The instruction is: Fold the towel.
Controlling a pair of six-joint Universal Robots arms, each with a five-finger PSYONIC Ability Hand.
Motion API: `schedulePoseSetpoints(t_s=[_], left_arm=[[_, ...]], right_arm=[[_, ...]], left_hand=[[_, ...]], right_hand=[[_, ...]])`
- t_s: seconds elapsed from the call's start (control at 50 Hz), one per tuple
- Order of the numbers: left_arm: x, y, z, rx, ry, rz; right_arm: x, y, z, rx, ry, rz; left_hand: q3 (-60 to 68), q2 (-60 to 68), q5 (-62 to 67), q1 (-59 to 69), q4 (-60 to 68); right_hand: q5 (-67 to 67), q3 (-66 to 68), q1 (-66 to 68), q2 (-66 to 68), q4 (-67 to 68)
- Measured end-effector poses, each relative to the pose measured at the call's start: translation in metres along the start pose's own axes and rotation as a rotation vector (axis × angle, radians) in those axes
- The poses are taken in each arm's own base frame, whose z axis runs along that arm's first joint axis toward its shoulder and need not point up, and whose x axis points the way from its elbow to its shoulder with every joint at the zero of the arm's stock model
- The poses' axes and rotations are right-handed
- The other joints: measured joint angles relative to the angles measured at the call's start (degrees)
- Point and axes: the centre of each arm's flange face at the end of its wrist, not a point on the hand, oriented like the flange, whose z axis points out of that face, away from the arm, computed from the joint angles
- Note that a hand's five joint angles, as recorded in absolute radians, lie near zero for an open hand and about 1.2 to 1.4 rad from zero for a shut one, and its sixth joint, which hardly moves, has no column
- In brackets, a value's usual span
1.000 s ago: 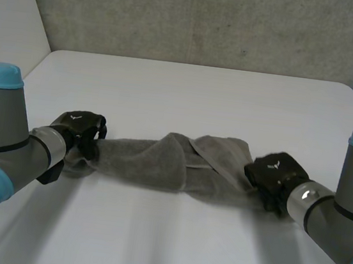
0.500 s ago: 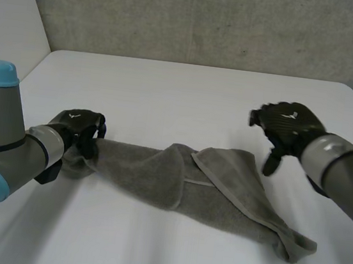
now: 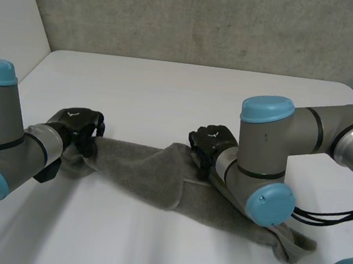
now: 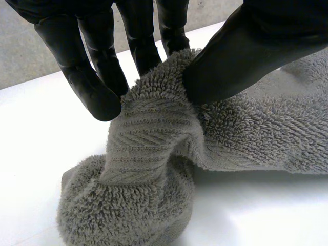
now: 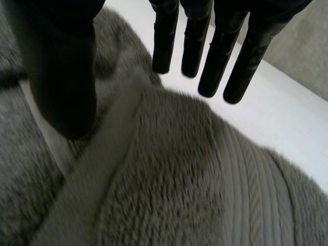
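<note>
Towel (image 3: 151,177) lies as a rumpled grey band across the near half of the table (image 3: 187,95), running from its left side toward the near right corner. The left hand (image 3: 77,129) pinches the left end between thumb and fingers, probably to anchor it. The right hand (image 3: 209,142) is over the towel's middle, fingers straight and holding nothing, likely lining up on the flat woven hem amid plush, looped terry.

A grey towel (image 3: 139,176) lies bunched across the white table (image 3: 187,95). The left hand (image 3: 74,123) meets its left end, the right hand (image 3: 209,141) its middle.
</note>
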Motion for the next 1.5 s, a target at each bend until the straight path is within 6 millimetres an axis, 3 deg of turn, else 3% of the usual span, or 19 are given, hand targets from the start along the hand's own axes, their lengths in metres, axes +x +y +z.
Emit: schedulePoseSetpoints(t_s=[0.08, 0.12, 0.2, 0.32, 0.48, 0.6, 0.66, 0.7, 0.74, 0.78, 0.8, 0.86, 0.94, 1.0, 1.1, 1.22, 1.34, 1.42, 1.5], left_arm=[[0.0, 0.0, 0.0, 0.001, 0.0, 0.0], [0.0, 0.0, 0.0, 0.001, 0.0, 0.0], [0.0, -0.001, 0.0, 0.005, -0.001, 0.0], [-0.001, -0.004, 0.0, 0.012, -0.004, 0.001], [-0.008, -0.019, 0.005, 0.058, -0.022, 0.002], [-0.016, -0.058, 0.018, 0.183, -0.044, 0.009], [-0.018, -0.095, 0.02, 0.296, -0.05, -0.002], [-0.019, -0.12, 0.016, 0.374, -0.048, -0.023], [-0.02, -0.156, 0.005, 0.494, -0.037, -0.069], [-0.022, -0.176, -0.004, 0.564, -0.027, -0.109], [-0.024, -0.195, -0.014, 0.632, -0.013, -0.153], [-0.033, -0.229, -0.035, 0.76, 0.023, -0.259], [-0.047, -0.247, -0.047, 0.822, 0.039, -0.339], [-0.053, -0.241, -0.041, 0.782, 0.031, -0.358], [-0.058, -0.203, -0.011, 0.597, 0.002, -0.343], [-0.053, -0.118, 0.029, 0.264, -0.015, -0.25], [-0.041, -0.041, 0.043, 0.006, 0.009, -0.13], [-0.038, -0.018, 0.037, -0.069, 0.023, -0.071], [-0.041, -0.021, 0.025, -0.064, 0.022, -0.05]], right_arm=[[0.004, 0.006, 0.004, -0.023, 0.061, -0.011], [0.006, 0.006, 0.004, -0.027, 0.078, -0.014], [0.01, 0.0, 0.001, -0.014, 0.102, -0.017], [0.016, -0.017, -0.008, 0.026, 0.123, -0.027], [0.034, -0.059, -0.028, 0.129, 0.177, -0.159], [0.063, -0.107, -0.03, 0.329, 0.298, -0.232], [0.078, -0.14, -0.036, 0.508, 0.378, -0.23], [0.087, -0.165, -0.048, 0.65, 0.424, -0.215], [0.097, -0.198, -0.073, 0.855, 0.468, -0.184], [0.1, -0.211, -0.086, 0.941, 0.477, -0.168], [0.104, -0.225, -0.105, 1.052, 0.473, -0.143], [0.108, -0.236, -0.129, 1.169, 0.43, -0.108], [0.108, -0.231, -0.138, 1.158, 0.362, -0.08], [0.108, -0.219, -0.132, 1.071, 0.316, -0.069], [0.107, -0.185, -0.113, 0.851, 0.228, -0.053], [0.107, -0.117, -0.08, 0.541, 0.144, -0.037], [0.104, -0.062, -0.066, 0.344, 0.125, -0.049], [0.113, -0.045, -0.071, 0.293, 0.157, -0.048], [0.126, -0.046, -0.084, 0.297, 0.206, -0.041]], left_hand=[[0.0, 0.0, 0.0, 0.0, 0.0], [0.0, 0.0, 0.0, 0.0, 0.0], [0.0, 0.0, 0.0, 0.0, 0.0], [0.0, 0.0, 0.0, 0.0, 0.0], [0.0, 0.0, 0.0, 0.0, 0.0], [0.0, 0.0, 0.0, 0.0, 0.0], [0.0, 0.0, 0.0, 0.0, 0.0], [0.0, 0.0, 0.0, 0.0, 0.0], [0.0, 0.0, 0.0, 0.0, 0.0], [0.0, 0.0, 0.0, 0.0, 0.0], [0.0, 0.0, 0.0, 0.0, 0.0], [0.0, 0.0, 0.0, 0.0, 0.0], [0.0, 0.0, 0.0, 0.0, 0.0], [0.0, 0.0, 0.0, 0.0, 0.0], [0.0, 0.0, 0.0, 0.0, 0.0], [0.0, 0.0, 0.0, 0.0, 0.0], [-0.1, 0.0, 0.0, 0.0, 0.0], [-0.1, 0.0, 0.0, 0.0, 0.0], [-0.1, 0.0, 0.0, 0.0, 0.0]], right_hand=[[17.3, 18.2, 18.6, 18.4, 18.3], [20.4, 21.0, 21.6, 21.1, 21.1], [44.2, 44.1, 44.8, 44.6, 44.3], [45.5, 45.7, 46.3, 45.2, 46.0], [45.5, 45.8, 46.3, 45.2, 46.0], [45.5, 45.8, 46.3, 45.2, 46.0], [45.5, 45.8, 46.4, 45.2, 46.0], [45.5, 45.8, 46.4, 45.2, 46.0], [45.5, 45.8, 46.4, 45.2, 46.0], [45.5, 45.8, 46.4, 45.2, 46.0], [45.6, 45.8, 46.4, 45.2, 46.0], [45.9, 45.8, 46.4, 45.2, 46.0], [45.9, 45.8, 46.4, 45.2, 46.0], [45.9, 45.8, 46.4, 45.2, 46.0], [45.9, 45.8, 46.5, 45.2, 46.0], [45.9, 45.8, 46.5, 45.2, 46.0], [45.9, 45.8, 46.5, 45.2, 46.0], [45.9, 45.8, 46.5, 45.2, 46.0], [45.9, 45.8, 46.5, 45.2, 46.0]])
